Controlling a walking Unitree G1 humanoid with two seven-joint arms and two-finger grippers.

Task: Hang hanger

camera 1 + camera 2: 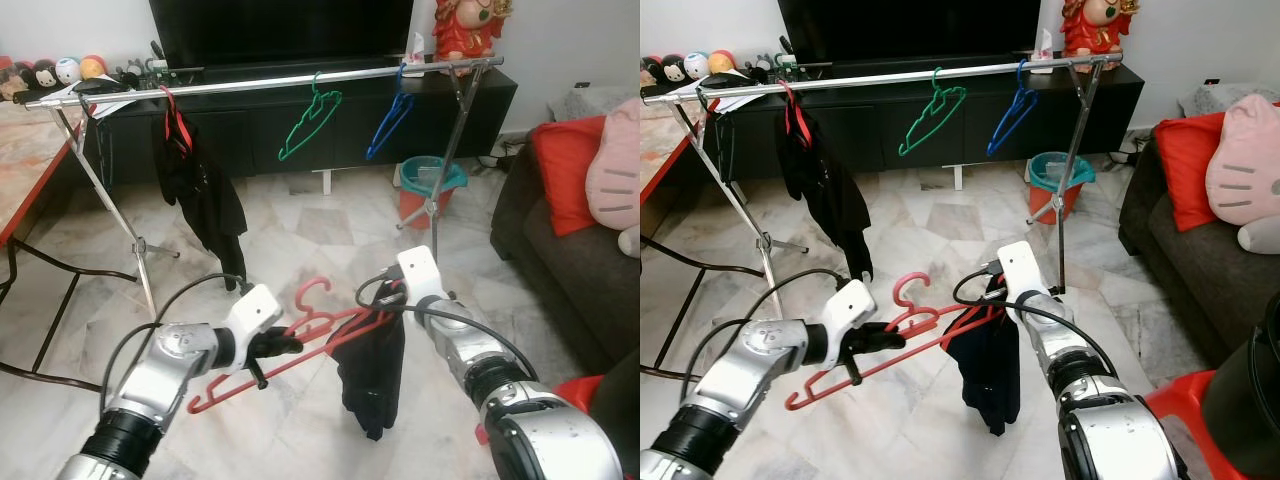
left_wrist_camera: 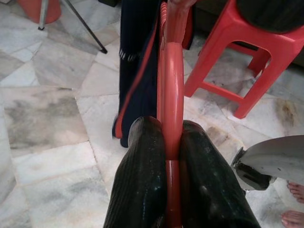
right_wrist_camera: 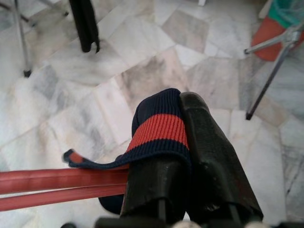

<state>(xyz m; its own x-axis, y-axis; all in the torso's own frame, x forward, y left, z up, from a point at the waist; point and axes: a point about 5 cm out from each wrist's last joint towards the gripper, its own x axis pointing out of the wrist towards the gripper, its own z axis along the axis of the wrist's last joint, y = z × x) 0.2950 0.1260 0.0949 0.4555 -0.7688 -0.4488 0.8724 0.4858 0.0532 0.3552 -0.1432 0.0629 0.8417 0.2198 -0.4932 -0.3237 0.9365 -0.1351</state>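
Note:
I hold a red hanger (image 1: 262, 362) low in front of me, tilted, hook up. My left gripper (image 1: 283, 345) is shut on its frame, and the left wrist view has both fingers (image 2: 147, 180) clamped on the red hanger (image 2: 170, 90). A dark navy garment (image 1: 370, 375) with a red-striped collar hangs off the hanger's right end. My right gripper (image 1: 385, 297) is shut on that collar (image 3: 159, 128), beside the red bars (image 3: 57, 185). Ahead runs the silver rail (image 1: 260, 85) of the clothes rack. It carries a black garment (image 1: 200, 190), a green hanger (image 1: 310, 120) and a blue hanger (image 1: 390, 120).
A black TV cabinet (image 1: 300, 120) stands behind the rack. A teal and red bin (image 1: 430, 185) sits by the rack's right leg. A dark sofa with a red cushion (image 1: 565, 170) is on my right, a table (image 1: 25, 150) on my left, a red stool (image 2: 247, 61) close by.

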